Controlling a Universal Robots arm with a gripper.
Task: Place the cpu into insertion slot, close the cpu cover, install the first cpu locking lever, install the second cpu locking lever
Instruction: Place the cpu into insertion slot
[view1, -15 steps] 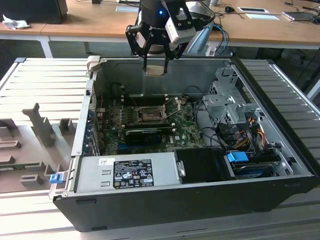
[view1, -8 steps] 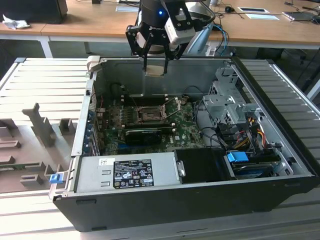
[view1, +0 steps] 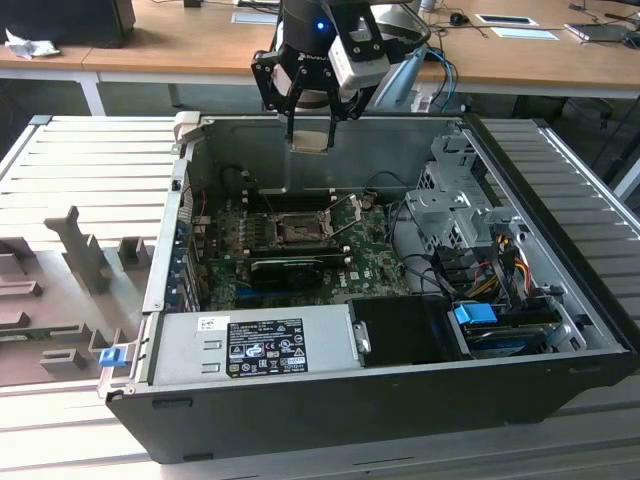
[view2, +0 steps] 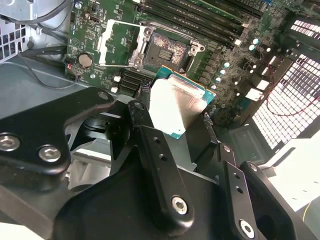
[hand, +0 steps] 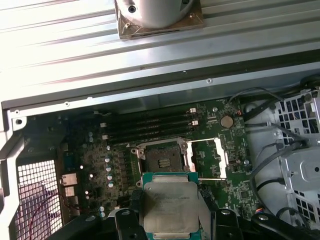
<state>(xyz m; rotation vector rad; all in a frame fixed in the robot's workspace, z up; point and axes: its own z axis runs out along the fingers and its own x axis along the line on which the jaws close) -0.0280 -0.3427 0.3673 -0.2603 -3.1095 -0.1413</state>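
My gripper (view1: 308, 132) hangs above the open computer case, over its far wall, shut on the cpu (view1: 308, 141). In both wrist views the cpu (view2: 177, 107) (hand: 170, 207) is a flat silver-beige square with a green edge, clamped between the black fingers (view2: 142, 117) (hand: 134, 199). Below it on the green board lies the insertion slot (view1: 297, 232) (view2: 167, 47) (hand: 162, 159), its dark centre bare. The cpu cover (view2: 117, 44) (hand: 207, 157) is a silver frame swung open beside the slot.
Long black memory slots (hand: 150, 127) run along the far side of the slot. A black graphics card (view1: 290, 268) lies nearer the front. A grey power supply (view1: 255, 345), a drive cage (view1: 455, 210) and cables (view1: 500, 262) fill the case's front and right.
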